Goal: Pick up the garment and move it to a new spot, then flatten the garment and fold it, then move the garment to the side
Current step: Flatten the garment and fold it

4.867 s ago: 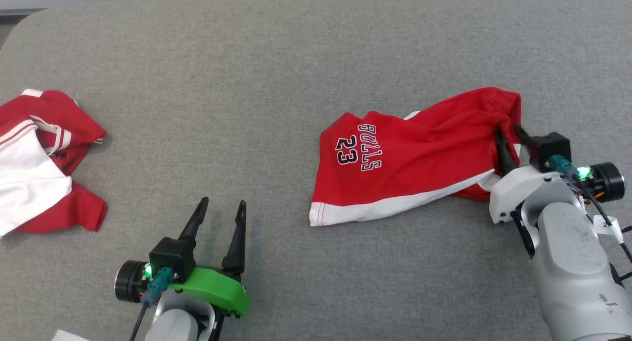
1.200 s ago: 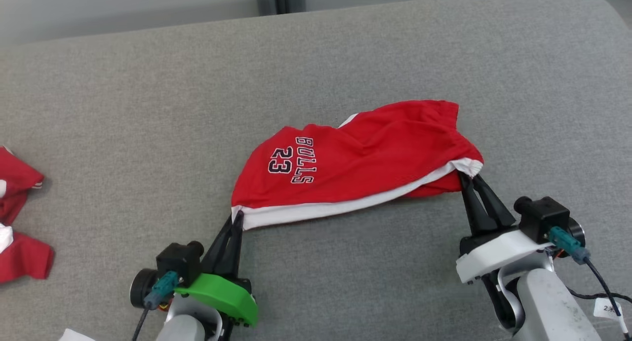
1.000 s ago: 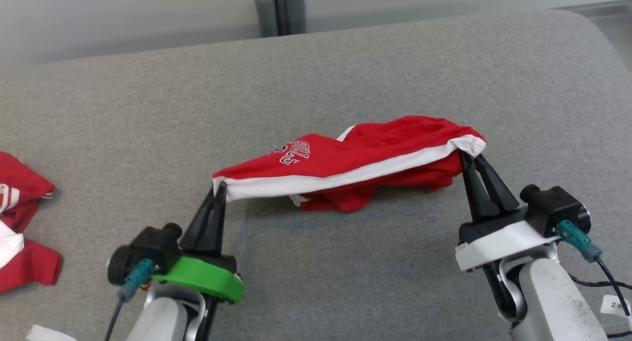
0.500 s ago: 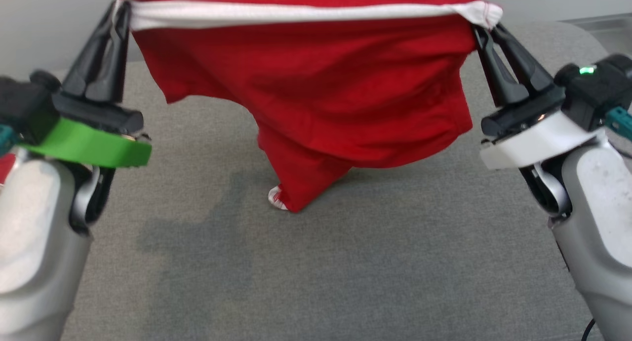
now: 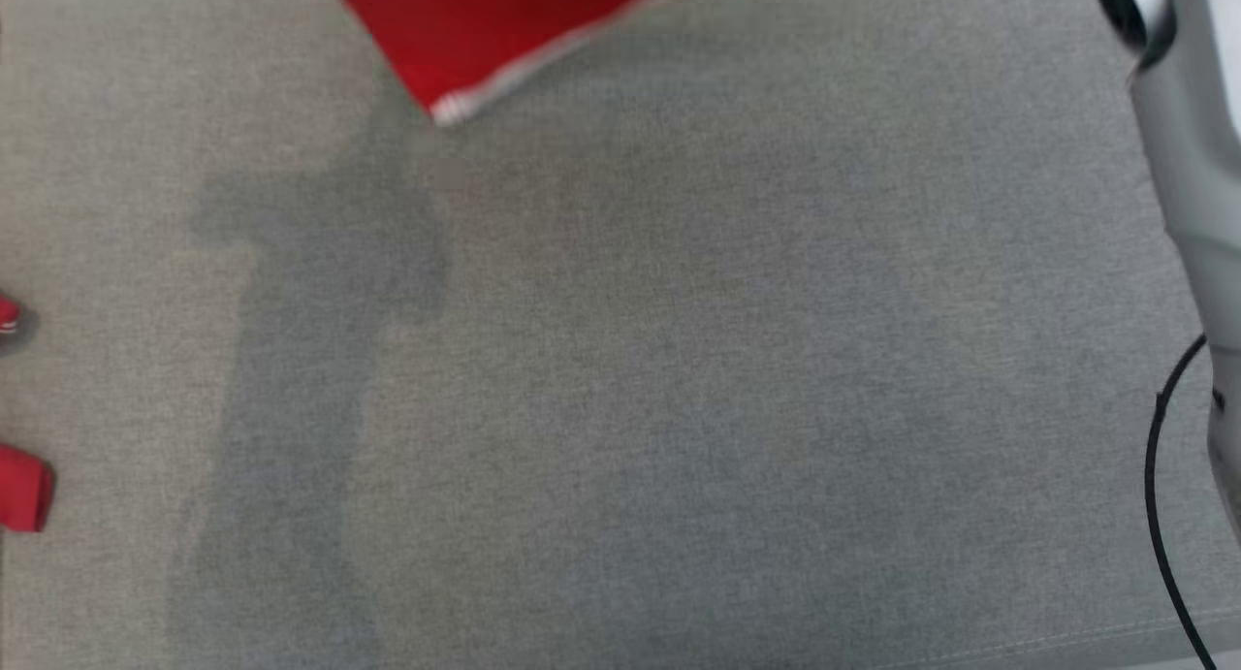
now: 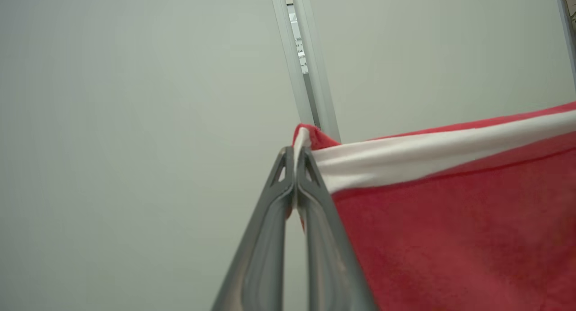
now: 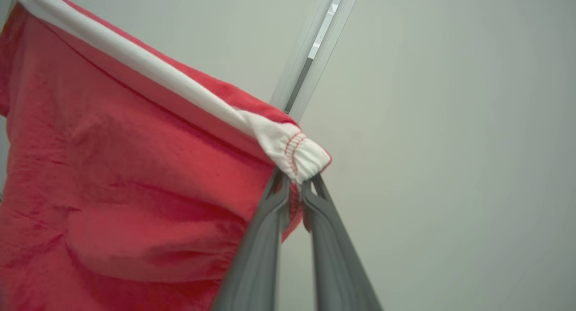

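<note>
Holding the red shorts (image 6: pixel 450 239) up in the air by their white band (image 7: pixel 135 59): pinched tight at one end by the left gripper (image 6: pixel 294 164), at the gathered end by the right gripper (image 7: pixel 294 185). Best lowered slowly toward the grey padded surface (image 5: pixel 679 408), band taut and level, hanging corner (image 5: pixel 456 98) set down first, then drawn flat. Cut off at the head view's top, most of the cloth; blurred too, so no telling whether that corner touches down.

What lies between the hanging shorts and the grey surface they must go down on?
Nothing visible. The surface below the shorts is bare; another red garment lies apart at its left edge.
</note>
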